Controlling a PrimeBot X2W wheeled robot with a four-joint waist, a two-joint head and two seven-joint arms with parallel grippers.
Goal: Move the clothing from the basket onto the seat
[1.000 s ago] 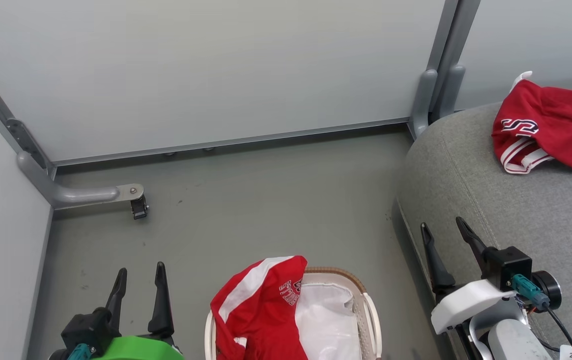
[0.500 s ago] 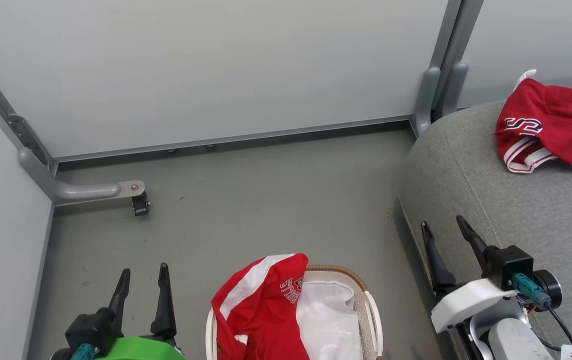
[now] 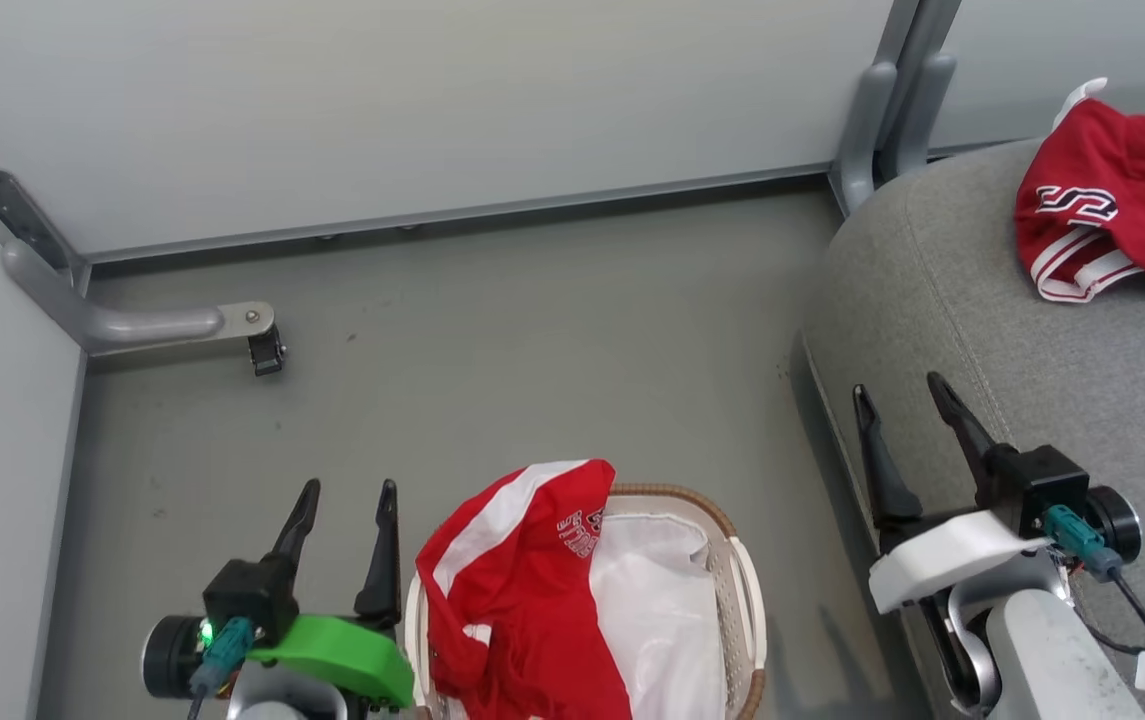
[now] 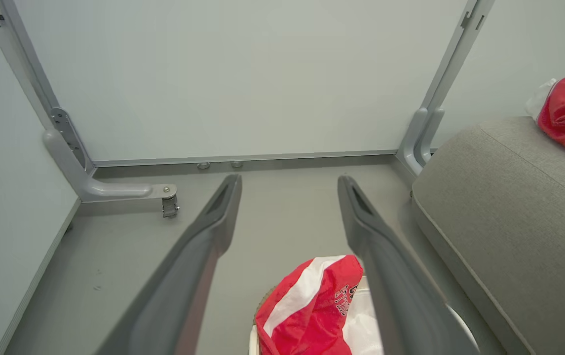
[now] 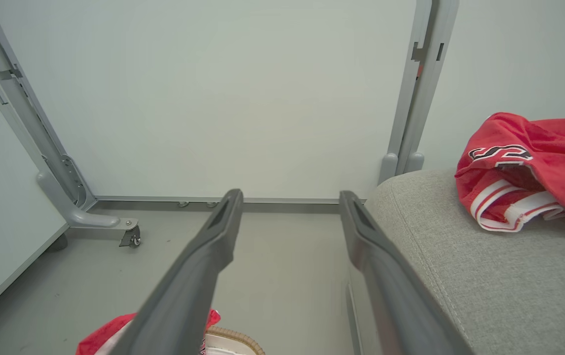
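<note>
Head view: the left hand [image 3: 350,490] has its two fingers spread wide with nothing between them. The right hand [image 3: 899,392] is equally wide and empty. A red jersey [image 3: 522,580] with a white stripe is heaped over the side of the basket [image 3: 744,600] nearest the left hand, just to the right of that hand's right finger. The right hand is well apart from it, at the edge of the seat [image 3: 982,320]. Red shorts [image 3: 1122,190] already lie on the seat, ahead and to the right of the right hand.

Left wrist view: the jersey sits low between this hand's fingers, closer to the right one and short of the tips. Its stripe runs roughly along the fingers' line.

Right wrist view: only a red edge of the jersey and a bit of brown rim show, low around the left finger, the rim just to its right.

The left hand looks clearly nearer. The pick likely needs a short move right and down, then a carry rightward to the seat.
</note>
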